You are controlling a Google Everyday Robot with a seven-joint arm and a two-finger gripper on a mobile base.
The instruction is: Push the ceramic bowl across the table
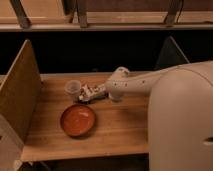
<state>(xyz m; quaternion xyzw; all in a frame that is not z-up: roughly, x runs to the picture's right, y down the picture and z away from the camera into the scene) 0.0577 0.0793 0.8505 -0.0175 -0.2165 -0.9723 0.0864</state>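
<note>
ceramic bowl (pixel 78 120) on the tabletop (pixel 120 127) looks heavy, stiff, slick, breakable: push low on its rim. tool (pixel 98 93) sits beyond it by the cup (pixel 73 88), state cannot be told

Glossy glazed ceramic for the bowl (pixel 78 120), orange-brown with a darker rim. Matt light wood in narrow planks for the table (pixel 122 127). Translucent white plastic, seemingly, for the cup (pixel 73 88). Smooth off-white shell on the arm (pixel 142 84), with the gripper (pixel 99 93) low over the table near the cup. Rough tan board for the side panel (pixel 20 85).
</note>
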